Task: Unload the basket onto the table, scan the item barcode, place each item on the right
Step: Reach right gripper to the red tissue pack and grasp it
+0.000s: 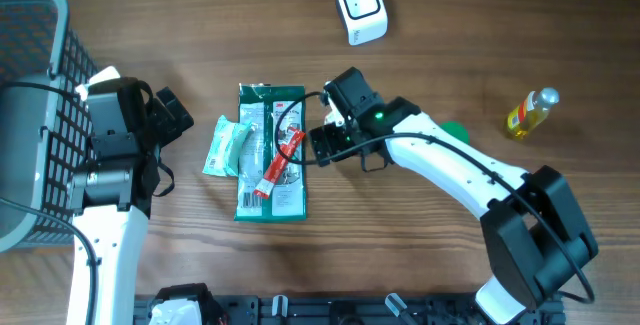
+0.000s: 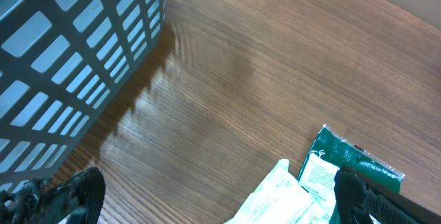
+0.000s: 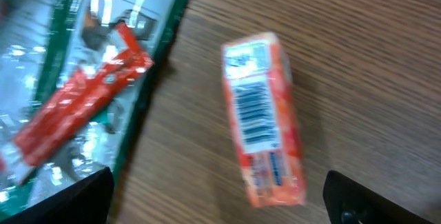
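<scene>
- Orange-red carton lies flat on the wooden table, directly under the right gripper, with its barcode facing up; the fingers are spread wide and touch neither side
- Just beside the carton, a red sachet lies slantwise across a green foil packet
- A pale green pouch touches that packet's other side, below the left gripper, whose jaws stand wide and hold nothing
- Grey mesh basket sits at the table's left edge, next to the left arm
- Farther off, a yellow bottle is on the right and the white barcode scanner is on the far side
</scene>
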Robot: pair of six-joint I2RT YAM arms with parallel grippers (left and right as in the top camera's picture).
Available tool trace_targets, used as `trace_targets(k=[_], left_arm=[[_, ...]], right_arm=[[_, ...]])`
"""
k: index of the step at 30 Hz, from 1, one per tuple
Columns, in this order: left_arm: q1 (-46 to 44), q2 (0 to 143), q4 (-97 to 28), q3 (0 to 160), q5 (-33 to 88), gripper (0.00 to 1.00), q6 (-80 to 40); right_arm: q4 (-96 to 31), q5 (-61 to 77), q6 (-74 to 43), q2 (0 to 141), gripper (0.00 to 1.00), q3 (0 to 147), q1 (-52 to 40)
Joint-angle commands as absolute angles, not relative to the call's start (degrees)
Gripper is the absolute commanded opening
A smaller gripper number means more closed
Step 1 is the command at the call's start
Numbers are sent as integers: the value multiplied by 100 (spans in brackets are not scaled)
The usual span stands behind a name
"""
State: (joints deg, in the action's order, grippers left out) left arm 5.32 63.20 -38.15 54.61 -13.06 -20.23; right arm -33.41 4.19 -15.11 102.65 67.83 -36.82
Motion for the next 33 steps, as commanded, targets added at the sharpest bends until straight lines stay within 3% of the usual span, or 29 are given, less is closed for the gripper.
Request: trace_targets(k=[1,14,23,24,25,26,27,29,30,31,33], left_arm=[[554,6305,-3795,5509,-1378,100,-1973],[554,6305,-3795,5509,-1378,100,-1973],[554,6305,-3795,5509,-1378,100,-1973],[554,6305,-3795,5509,-1378,100,-1973],[554,6305,-3795,5509,-1378,100,-1973],[554,6305,-3795,5509,-1378,100,-1973],[554,6305,-3795,5509,-1378,100,-1973],[554,6305,-3795,5509,-1378,100,-1973],[554,6305,-3795,5509,-1378,100,-1973],[554,6305,-3795,5509,-1378,100,-1973],[554,6305,-3795,5509,-1378,100,-1973]], right_arm=[[-3098,3,-1568,10276,97,6759,-3680],[-2764,1518,-1815,10383,96,6698,-3680],[-2755,1144,-1730,10383,100,6709,-3671],[-2777,1149,-1660,10383,96,6742,-3583],[-2847,1199,-1697,10383,85,6751,-3437],[-2934,1319,-1826,10383,64,6751,-3247],[-2991,1702,-1750,10383,48,6748,-2952],[-2954,2434,-1201,10383,41,6748,-2679],[-2956,2405,-1190,10383,28,6746,-2641],[-2888,2390,-1120,10407,22,6724,-2641],[-2731,2388,-1050,10567,22,6700,-2700]])
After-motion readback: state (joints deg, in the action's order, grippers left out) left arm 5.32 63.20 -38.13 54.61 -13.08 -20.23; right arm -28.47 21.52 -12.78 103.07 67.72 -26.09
